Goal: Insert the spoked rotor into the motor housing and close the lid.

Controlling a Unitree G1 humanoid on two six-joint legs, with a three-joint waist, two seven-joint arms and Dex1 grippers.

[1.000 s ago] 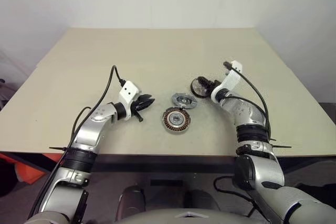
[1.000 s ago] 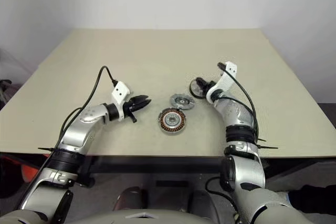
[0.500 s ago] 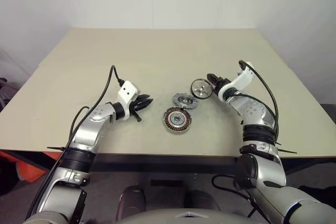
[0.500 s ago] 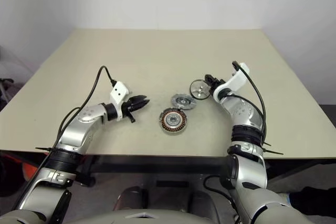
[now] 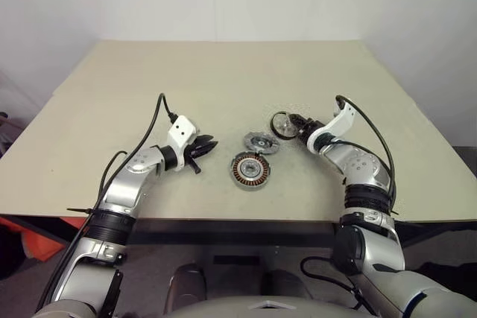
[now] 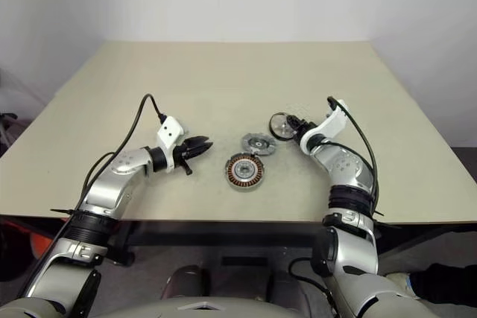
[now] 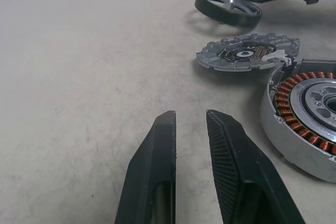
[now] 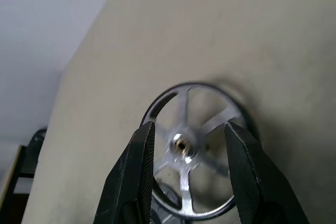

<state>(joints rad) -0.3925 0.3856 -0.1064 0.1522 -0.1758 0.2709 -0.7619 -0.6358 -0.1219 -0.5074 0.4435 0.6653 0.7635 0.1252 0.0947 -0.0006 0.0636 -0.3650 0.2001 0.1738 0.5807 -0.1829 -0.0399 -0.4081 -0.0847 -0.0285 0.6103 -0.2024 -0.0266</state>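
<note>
Black-fingered left tool (image 5: 203, 147) hovers at the left, jaws narrowly parted, empty, pointing right toward the motor housing (image 5: 250, 170). Just beyond the housing lies the lid (image 5: 261, 141). Farther right, the spoked rotor (image 5: 284, 124) sits on the tabletop (image 5: 223, 80), straight ahead of the right tool (image 5: 292, 125), clearly the nearer arm. Right wrist view shows those fingers (image 8: 137, 166) half open, straddling the rotor's face; whether they grip it cannot be told. Left wrist view shows the rotor tilted.

Your left gripper (image 5: 206, 147) is hovering low with fingers slightly parted, while your right gripper (image 5: 288, 125) has its fingers half open across the spoked rotor (image 8: 191, 148).
</note>
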